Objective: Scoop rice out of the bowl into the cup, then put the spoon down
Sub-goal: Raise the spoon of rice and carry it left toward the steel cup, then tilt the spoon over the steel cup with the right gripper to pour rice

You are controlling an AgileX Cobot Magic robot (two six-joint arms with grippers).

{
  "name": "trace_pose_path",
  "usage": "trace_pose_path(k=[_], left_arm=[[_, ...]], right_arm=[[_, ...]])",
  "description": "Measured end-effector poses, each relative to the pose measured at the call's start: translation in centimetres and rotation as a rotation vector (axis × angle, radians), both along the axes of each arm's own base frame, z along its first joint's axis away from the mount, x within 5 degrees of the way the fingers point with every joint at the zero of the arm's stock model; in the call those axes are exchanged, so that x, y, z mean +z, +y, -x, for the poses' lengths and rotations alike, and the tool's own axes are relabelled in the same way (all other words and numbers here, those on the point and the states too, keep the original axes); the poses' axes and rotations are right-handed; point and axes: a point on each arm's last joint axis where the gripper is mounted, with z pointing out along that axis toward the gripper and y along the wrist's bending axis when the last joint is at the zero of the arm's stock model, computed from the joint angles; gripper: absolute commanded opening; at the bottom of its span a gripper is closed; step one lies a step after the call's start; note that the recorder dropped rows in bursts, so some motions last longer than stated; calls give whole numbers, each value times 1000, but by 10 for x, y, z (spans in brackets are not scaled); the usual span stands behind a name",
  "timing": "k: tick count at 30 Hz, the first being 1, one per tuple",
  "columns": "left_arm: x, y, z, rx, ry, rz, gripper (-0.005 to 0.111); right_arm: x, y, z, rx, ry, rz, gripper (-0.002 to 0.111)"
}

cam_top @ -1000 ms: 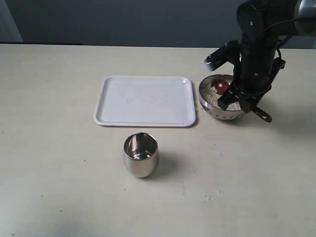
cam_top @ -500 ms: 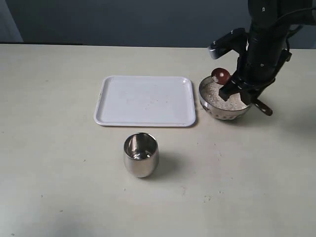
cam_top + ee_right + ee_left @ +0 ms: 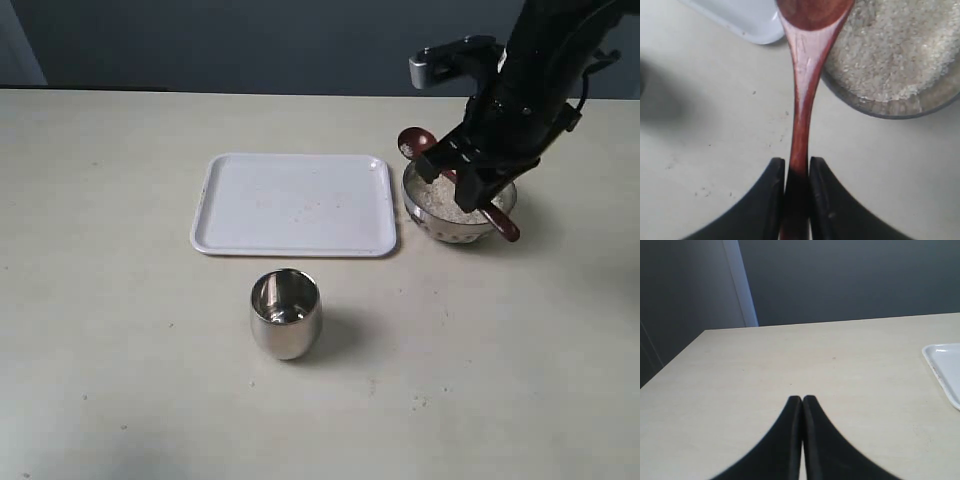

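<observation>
My right gripper [image 3: 478, 182] [image 3: 796, 167] is shut on the handle of the dark reddish-brown spoon [image 3: 415, 141] [image 3: 804, 95]. The spoon's head is lifted out over the left rim of the steel bowl [image 3: 457, 228] [image 3: 880, 111] and carries a few white grains. White rice [image 3: 445, 199] [image 3: 890, 55] fills the bowl. The steel cup [image 3: 285, 313] stands upright near the table's front, below the tray, apart from both grippers. My left gripper [image 3: 802, 401] is shut on nothing, over bare table; it does not show in the exterior view.
A white rectangular tray [image 3: 293, 203] [image 3: 943, 367] [image 3: 742, 17] lies behind the cup and left of the bowl, its right edge close to the bowl. A few stray grains dot the table near the front right [image 3: 420, 400].
The right gripper rose and shifted left, lifting the spoon's head out of the rice in the bowl to above its left rim. The cup and tray have not moved.
</observation>
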Motion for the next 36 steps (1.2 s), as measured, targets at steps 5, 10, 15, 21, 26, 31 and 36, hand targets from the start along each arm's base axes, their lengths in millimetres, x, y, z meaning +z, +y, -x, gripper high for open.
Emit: trace_pose_path(k=[5, 10, 15, 21, 26, 31, 36], left_arm=[[0, 0, 0, 0, 0, 0, 0], [0, 0, 0, 0, 0, 0, 0], [0, 0, 0, 0, 0, 0, 0], [0, 0, 0, 0, 0, 0, 0], [0, 0, 0, 0, 0, 0, 0], [0, 0, 0, 0, 0, 0, 0], [0, 0, 0, 0, 0, 0, 0]], right_arm=[[10, 17, 17, 69, -6, -8, -1], [11, 46, 40, 175, -4, -8, -1], [11, 71, 64, 281, -17, 42, -1], [11, 92, 89, 377, -38, 69, -1], [10, 104, 104, 435, -45, 77, -1], [1, 105, 115, 479, -44, 131, -1], [-15, 94, 125, 494, -4, 188, -1]])
